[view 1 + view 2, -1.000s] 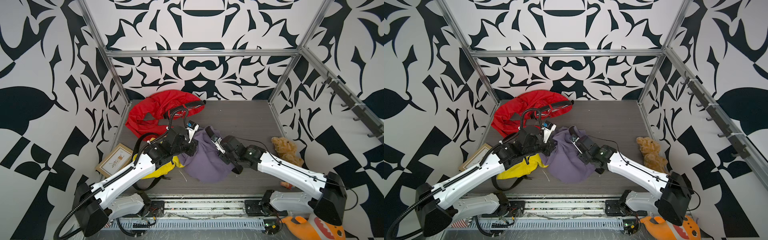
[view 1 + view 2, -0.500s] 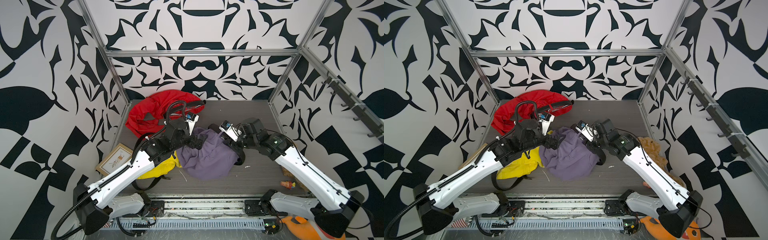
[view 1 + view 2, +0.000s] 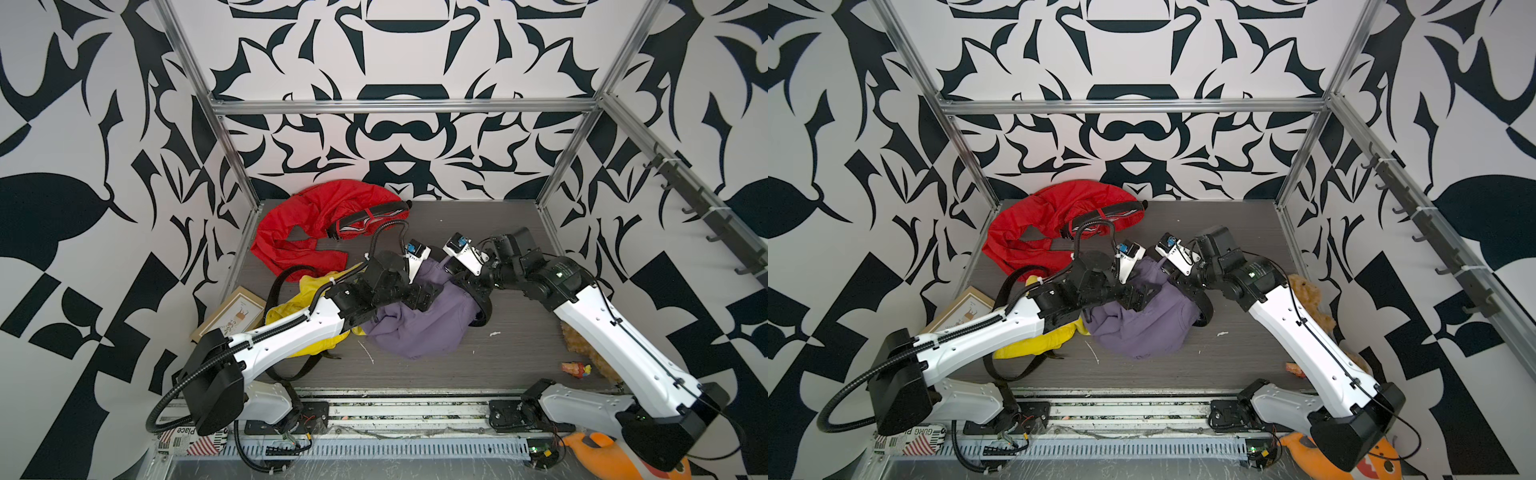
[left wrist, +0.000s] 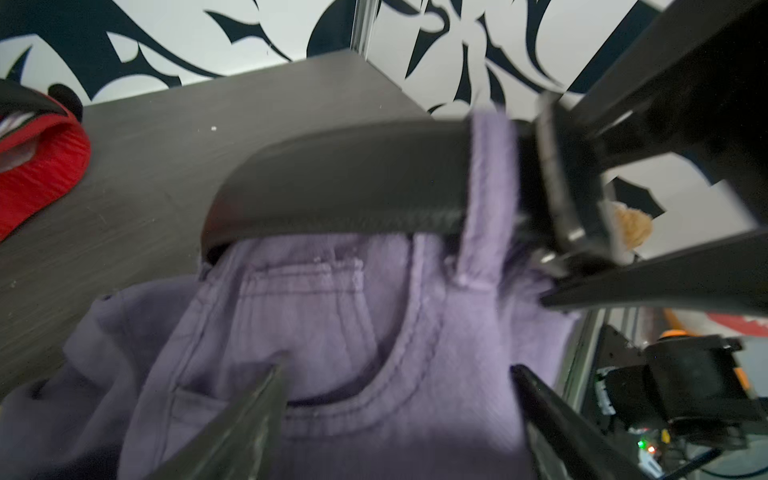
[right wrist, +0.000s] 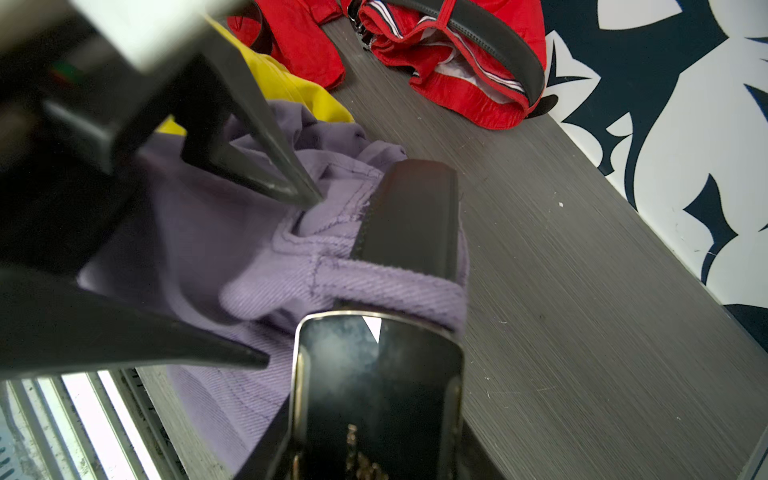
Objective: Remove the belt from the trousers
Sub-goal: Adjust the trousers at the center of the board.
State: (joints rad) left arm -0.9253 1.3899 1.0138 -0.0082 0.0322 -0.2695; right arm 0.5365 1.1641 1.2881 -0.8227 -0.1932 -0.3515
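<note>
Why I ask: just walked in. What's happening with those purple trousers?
The right end effector grips the belt at its buckle; the left end effector is open over the trousers. The belt runs through a loop beside the buckle, so it is not out yet.

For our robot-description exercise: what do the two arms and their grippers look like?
The left arm and right arm have white shells on the long links and black joints. A ribbed black hose loops from the left arm's shoulder; a thin black cable runs along the right one. The left gripper and right gripper are black, with tapered fingers.
</note>
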